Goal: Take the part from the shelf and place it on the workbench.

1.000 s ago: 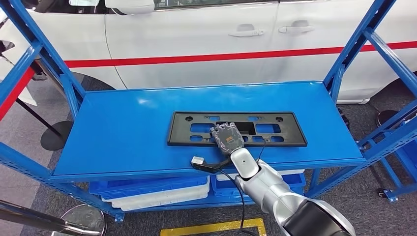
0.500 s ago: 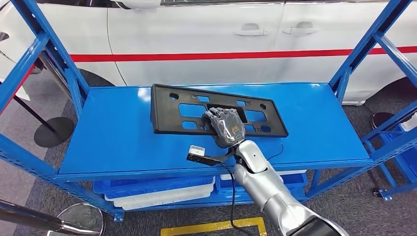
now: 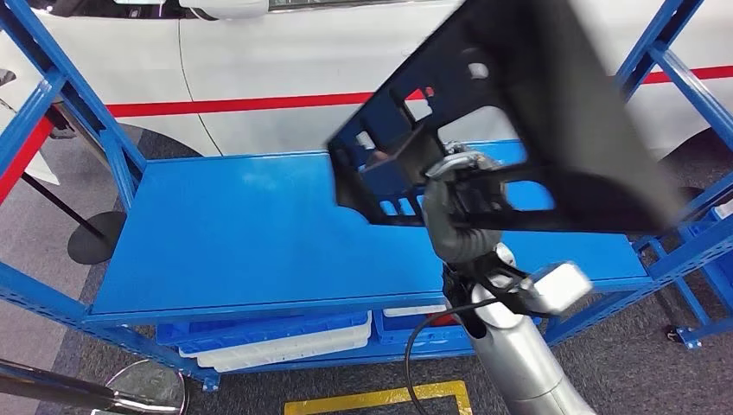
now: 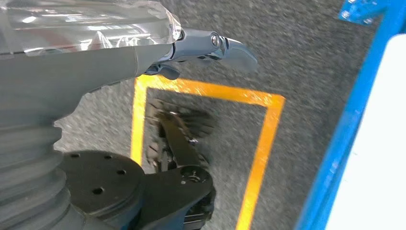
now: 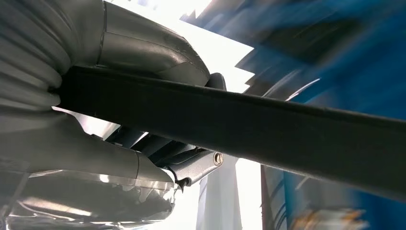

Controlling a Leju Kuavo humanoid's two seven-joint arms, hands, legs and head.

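Above the blue shelf [image 3: 259,233], the right hand [image 3: 462,203] grips the black part [image 3: 536,112], a long flat plastic frame with cut-outs, lifted clear of the shelf top and tilted steeply toward the camera. Its silver right arm [image 3: 510,363] rises from below, wrist bent upward. From the right wrist, the part's edge [image 5: 268,129] crosses between thumb and fingers. Hanging low, the left hand [image 4: 210,45] points at the grey floor [image 4: 297,62] with yellow markings; its fingers are open, not curled.
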